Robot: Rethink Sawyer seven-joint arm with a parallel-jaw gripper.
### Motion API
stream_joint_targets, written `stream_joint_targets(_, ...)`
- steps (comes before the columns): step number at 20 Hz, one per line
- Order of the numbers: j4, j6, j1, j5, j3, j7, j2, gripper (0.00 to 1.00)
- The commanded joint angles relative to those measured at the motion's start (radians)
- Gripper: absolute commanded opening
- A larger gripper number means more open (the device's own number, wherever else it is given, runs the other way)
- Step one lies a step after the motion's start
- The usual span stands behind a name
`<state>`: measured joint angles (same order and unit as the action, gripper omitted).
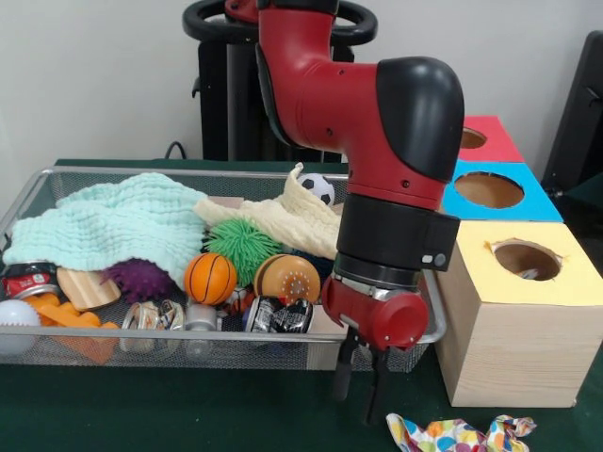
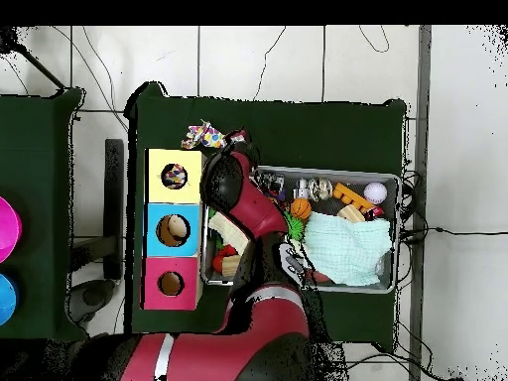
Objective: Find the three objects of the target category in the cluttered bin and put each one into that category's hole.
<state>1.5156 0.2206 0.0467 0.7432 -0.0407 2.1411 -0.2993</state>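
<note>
Front view: my gripper [image 1: 360, 384] hangs released, holding nothing, outside the bin [image 1: 57, 175]. 1 polka-dot cloth [image 1: 459, 434] lies crumpled on the table at 4 o'clock from it. Judged light and limp; pinch a raised fold for the yellow-topped box's hole [image 1: 527, 259].

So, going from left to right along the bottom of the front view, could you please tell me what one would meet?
White ball → orange toy pieces → shiny cans → gripper → polka-dot cloth on the green table, in front of the yellow-topped box.
</note>
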Motion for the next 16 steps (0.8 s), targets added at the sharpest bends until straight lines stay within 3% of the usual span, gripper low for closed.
stream_joint_targets(1,-0.033,0.053,-0.02,0.101,0.012,0.212,0.034,1.0)
stream_joint_targets(16,-0.019,0.022,-0.126,0.269,-0.038,0.2,0.026,1.0)
